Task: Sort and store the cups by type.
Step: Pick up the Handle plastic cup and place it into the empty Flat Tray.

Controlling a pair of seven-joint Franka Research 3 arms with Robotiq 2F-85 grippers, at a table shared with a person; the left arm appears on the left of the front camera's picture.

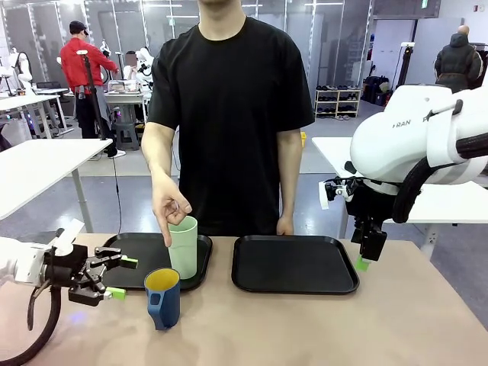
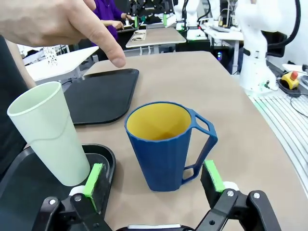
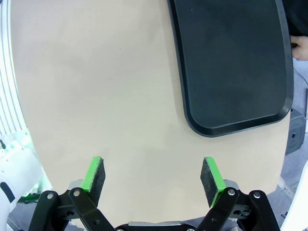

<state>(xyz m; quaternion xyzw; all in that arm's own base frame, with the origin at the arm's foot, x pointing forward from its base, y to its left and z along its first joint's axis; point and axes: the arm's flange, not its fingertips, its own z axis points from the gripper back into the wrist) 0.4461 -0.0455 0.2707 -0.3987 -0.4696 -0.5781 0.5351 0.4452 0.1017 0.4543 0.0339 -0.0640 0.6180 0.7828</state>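
Lining up my left gripper (image 1: 122, 277), jaws apart, on the dark blue mug (image 1: 162, 297), which stands on bare table at lower centre-left. The mint tumbler (image 1: 183, 248) sits on the left tray (image 1: 141, 248) under the person's hand (image 1: 169, 206), likely marking its spot. My right gripper (image 3: 153, 175), jaws spread, hovers beside the right tray (image 1: 293, 263), out of the way.

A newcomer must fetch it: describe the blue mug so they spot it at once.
On the tan table, find the left black tray. Just off its robot-side edge, on bare tabletop by the left claw, stands the mug: dark blue, handled, yellow inside, shorter than the pale green handleless tumbler on the tray.
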